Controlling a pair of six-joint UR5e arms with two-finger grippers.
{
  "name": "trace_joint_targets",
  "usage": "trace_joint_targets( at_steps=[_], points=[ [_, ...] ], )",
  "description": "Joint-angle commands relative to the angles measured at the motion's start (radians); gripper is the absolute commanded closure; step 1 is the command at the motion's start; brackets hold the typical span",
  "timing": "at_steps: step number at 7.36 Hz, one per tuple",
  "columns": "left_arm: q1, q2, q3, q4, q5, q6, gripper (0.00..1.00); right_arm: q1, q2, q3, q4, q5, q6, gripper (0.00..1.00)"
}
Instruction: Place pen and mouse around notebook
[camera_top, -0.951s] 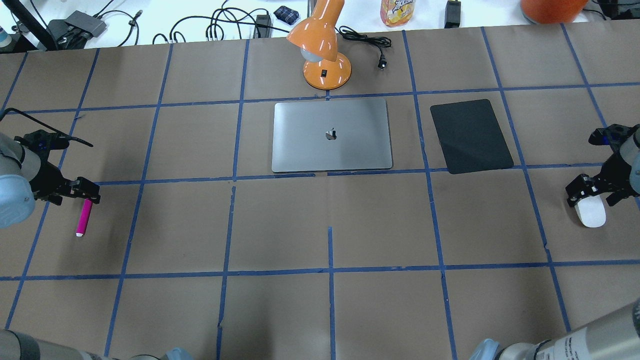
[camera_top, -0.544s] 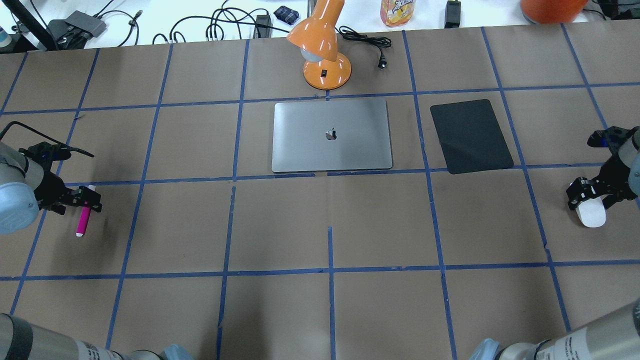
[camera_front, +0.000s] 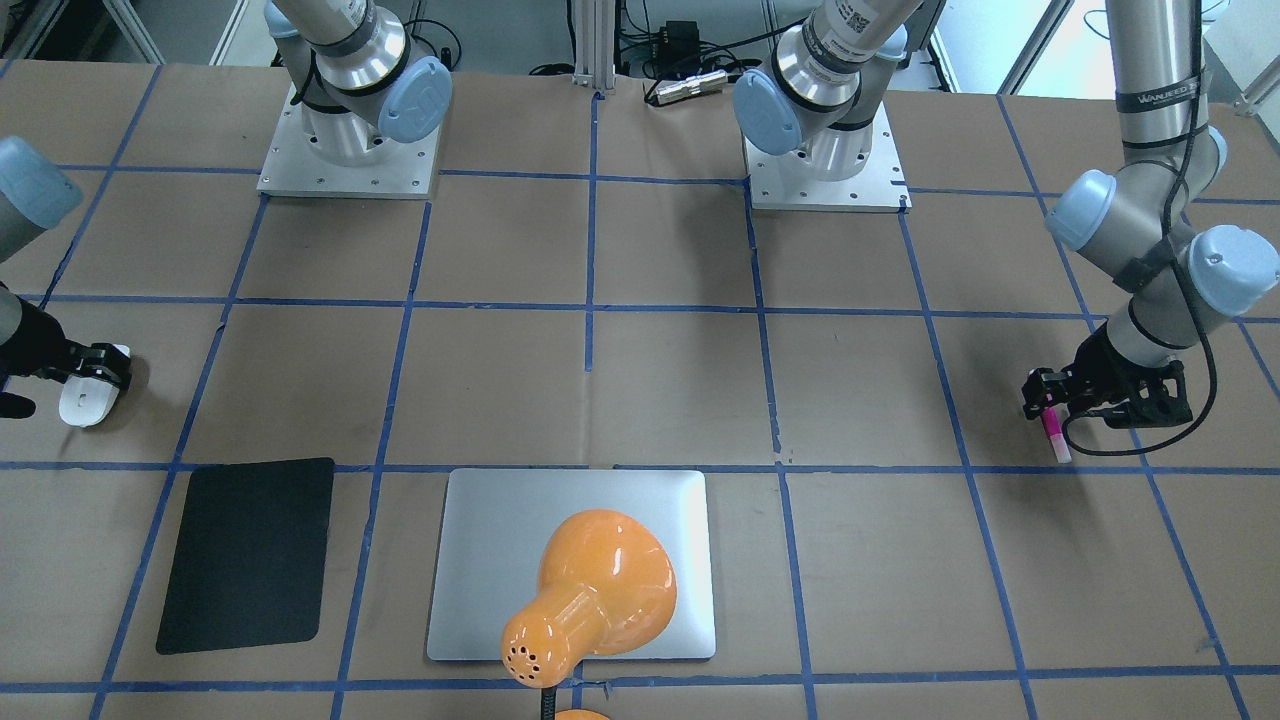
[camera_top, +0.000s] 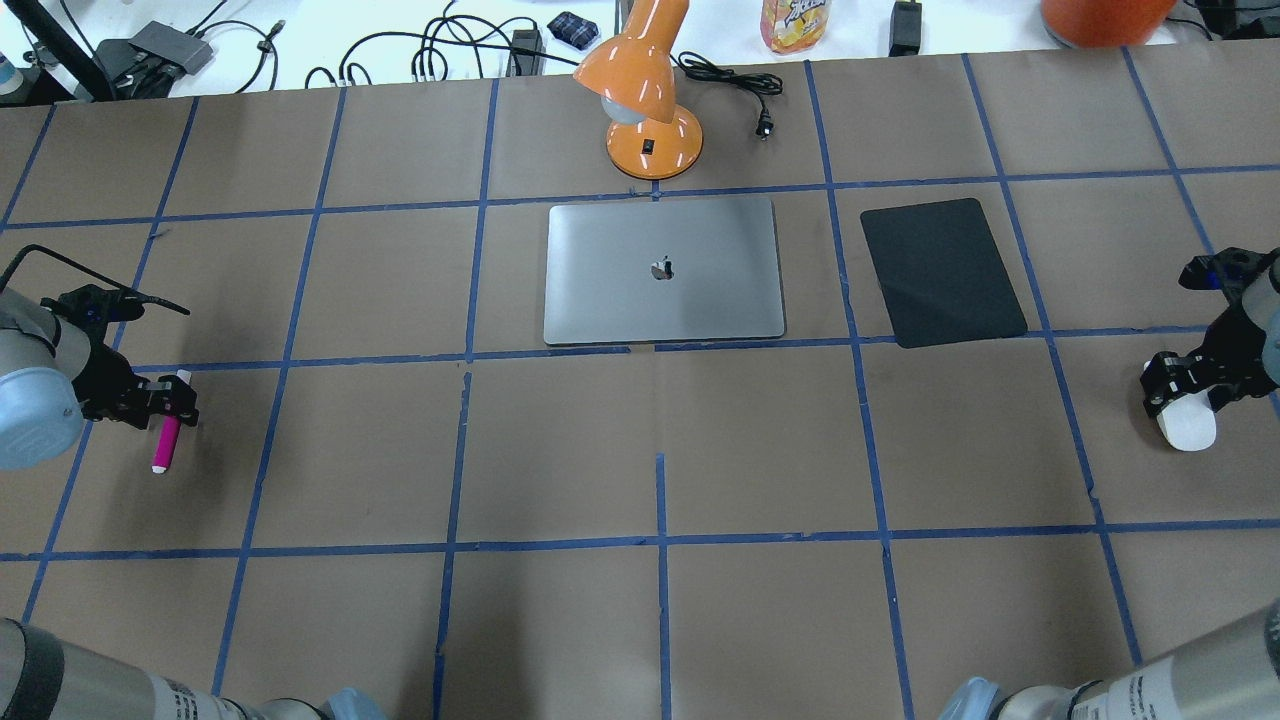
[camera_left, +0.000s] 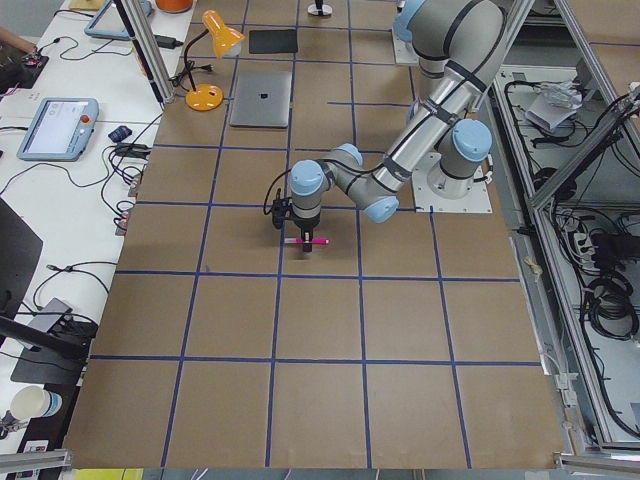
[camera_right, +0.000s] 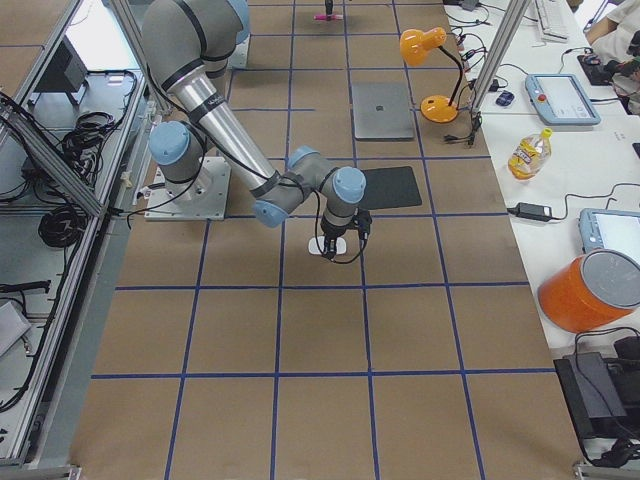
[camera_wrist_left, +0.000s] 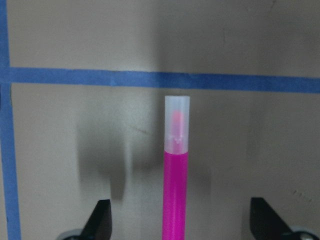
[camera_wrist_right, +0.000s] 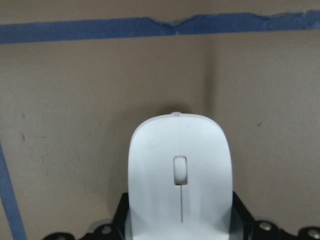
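The magenta pen (camera_top: 163, 447) lies flat on the brown table at the far left, its pale cap (camera_wrist_left: 177, 125) pointing away from the wrist. My left gripper (camera_top: 168, 400) is down over the pen's other end, open, with a fingertip (camera_wrist_left: 102, 220) on each side and clear of it. At the far right, the white mouse (camera_top: 1187, 428) sits between the fingers of my right gripper (camera_top: 1190, 392), which is shut on its sides; in the right wrist view the mouse (camera_wrist_right: 180, 165) fills the jaw. The silver notebook (camera_top: 662, 300) lies closed at the table's middle, far from both.
An orange desk lamp (camera_top: 650, 140) stands just behind the notebook and overhangs it in the front view. A black mat (camera_top: 942, 272) lies to the notebook's right. Blue tape lines grid the table. Cables, a bottle and an orange tub sit beyond the far edge.
My left gripper has come down over the pen's upper end, which has not moved. The right gripper has narrowed onto the mouse, which has shifted slightly right.
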Motion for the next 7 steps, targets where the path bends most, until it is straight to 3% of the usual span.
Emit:
trace_joint_targets(
  at_steps=[1, 3, 4, 7],
  points=[
    [0.001, 0.0, 0.001, 0.001, -0.002, 0.005, 0.71, 0.024, -0.018, -0.061, 0.032, 0.013, 0.013, 0.42],
    [0.002, 0.001, 0.001, 0.001, -0.002, 0.007, 1.0, 0.192, -0.008, -0.187, 0.119, 0.013, 0.064, 0.42],
    [0.0, 0.003, 0.004, 0.001, -0.005, 0.005, 1.0, 0.247, -0.003, -0.242, 0.189, 0.014, 0.121, 0.42],
    [-0.003, 0.042, 0.007, -0.013, 0.023, -0.002, 1.0, 0.412, 0.13, -0.378, 0.188, 0.079, 0.293, 0.39]
  ],
)
